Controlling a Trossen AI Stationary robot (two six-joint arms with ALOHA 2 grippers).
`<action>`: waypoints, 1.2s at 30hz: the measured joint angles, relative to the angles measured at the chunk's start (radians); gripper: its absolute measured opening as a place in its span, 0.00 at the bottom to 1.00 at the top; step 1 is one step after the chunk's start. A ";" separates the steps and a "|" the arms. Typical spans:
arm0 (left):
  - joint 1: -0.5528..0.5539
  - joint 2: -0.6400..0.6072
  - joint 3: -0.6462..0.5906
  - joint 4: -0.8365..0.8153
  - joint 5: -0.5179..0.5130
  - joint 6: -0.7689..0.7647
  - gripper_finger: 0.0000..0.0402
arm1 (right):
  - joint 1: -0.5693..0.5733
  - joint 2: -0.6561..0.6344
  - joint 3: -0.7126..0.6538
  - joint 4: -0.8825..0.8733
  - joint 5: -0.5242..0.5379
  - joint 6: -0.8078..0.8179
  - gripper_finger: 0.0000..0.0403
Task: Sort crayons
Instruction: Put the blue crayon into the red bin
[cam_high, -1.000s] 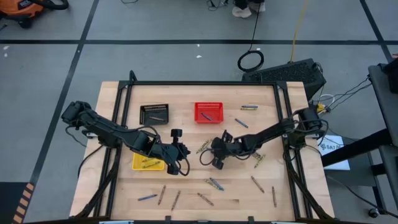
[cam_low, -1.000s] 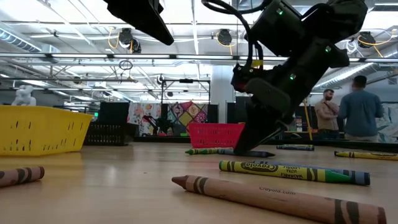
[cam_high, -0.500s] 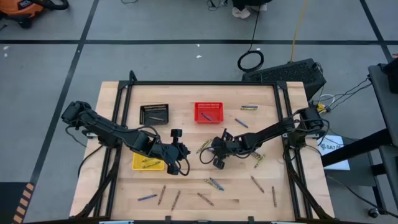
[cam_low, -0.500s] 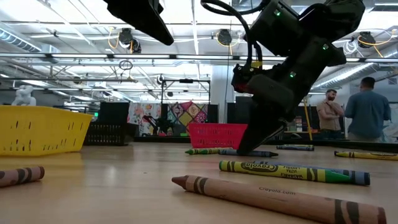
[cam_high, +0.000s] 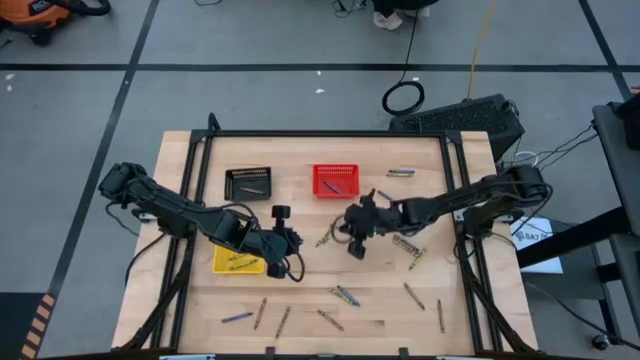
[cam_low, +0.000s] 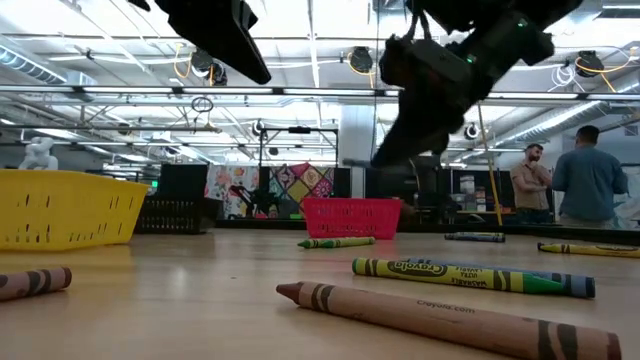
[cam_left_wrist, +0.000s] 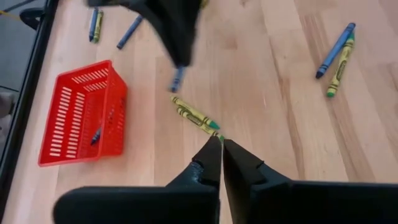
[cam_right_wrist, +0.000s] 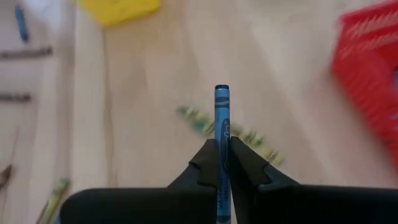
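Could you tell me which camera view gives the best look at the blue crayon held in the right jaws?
The right wrist view: the blue crayon stands clamped between the shut jaws, sticking out forward. The left wrist view shows only its tip under the arm; the low view shows only its end, and the high view hides it behind the right gripper.

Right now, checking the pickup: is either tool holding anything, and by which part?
The right tool grips a blue crayon by its lower half; the left tool holds nothing.

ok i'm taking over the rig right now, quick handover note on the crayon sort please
Right gripper: shut on a blue crayon, raised above mid-table near the red basket.
Left gripper: empty, fingers near shut, by the yellow basket.
Done: a few crayons lie in the red, yellow and black basket.
Left: two yellow-green crayons at centre, more scattered along the near edge and right side.
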 joint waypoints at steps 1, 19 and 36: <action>0.000 0.000 0.000 -0.011 0.000 0.000 0.07 | -0.019 -0.007 0.000 0.001 0.002 -0.015 0.00; 0.000 0.000 0.000 -0.245 -0.063 -0.106 0.19 | -0.335 -0.010 0.000 0.088 -0.102 -0.213 0.00; 0.001 0.000 0.000 -0.261 -0.057 -0.105 0.19 | -0.453 0.111 0.001 0.224 -0.154 -0.300 0.00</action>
